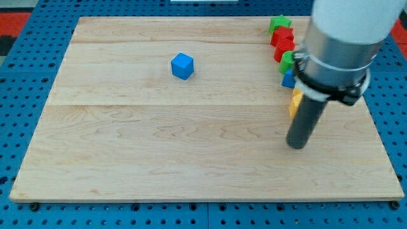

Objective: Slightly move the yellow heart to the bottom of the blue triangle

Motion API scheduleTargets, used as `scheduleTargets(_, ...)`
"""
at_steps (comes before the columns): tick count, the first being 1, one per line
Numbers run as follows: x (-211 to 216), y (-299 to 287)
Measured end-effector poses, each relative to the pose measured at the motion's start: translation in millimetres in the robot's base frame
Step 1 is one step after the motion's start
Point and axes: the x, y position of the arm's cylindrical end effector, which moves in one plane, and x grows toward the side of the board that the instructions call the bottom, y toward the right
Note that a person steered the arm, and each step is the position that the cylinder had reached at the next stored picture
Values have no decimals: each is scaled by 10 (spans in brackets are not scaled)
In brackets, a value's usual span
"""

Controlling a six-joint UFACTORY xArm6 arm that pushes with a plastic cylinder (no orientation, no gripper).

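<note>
A yellow block (295, 102) peeks out at the view's right, mostly hidden behind my rod; its shape cannot be made out. Just above it a blue block (288, 79) shows, also partly hidden by the arm. My tip (296, 145) rests on the board just below the yellow block, slightly toward the view's bottom. The rod rises from the tip up to the grey arm body, which covers the blocks' right sides.
Above the blue block a column of blocks runs up the right side: a green one (287, 61), two red ones (283, 42), and a green star (278, 24) at the top. A blue cube (182, 65) sits alone left of centre. The wooden board (159, 152) ends near the view's bottom.
</note>
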Motion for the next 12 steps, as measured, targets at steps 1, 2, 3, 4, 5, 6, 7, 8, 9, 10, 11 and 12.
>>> scheduleTargets(1, -432, 465)
scheduleTargets(2, -737, 797)
scheduleTargets(3, -929, 742)
scheduleTargets(4, -929, 740)
scheduleTargets(5, -929, 653)
scheduleTargets(6, -929, 589)
scheduleTargets(7, -929, 583)
scheduleTargets(8, -929, 566)
scheduleTargets(9, -958, 517)
scheduleTargets(10, -1006, 473)
scheduleTargets(11, -1007, 472)
scheduleTargets(12, -1007, 442)
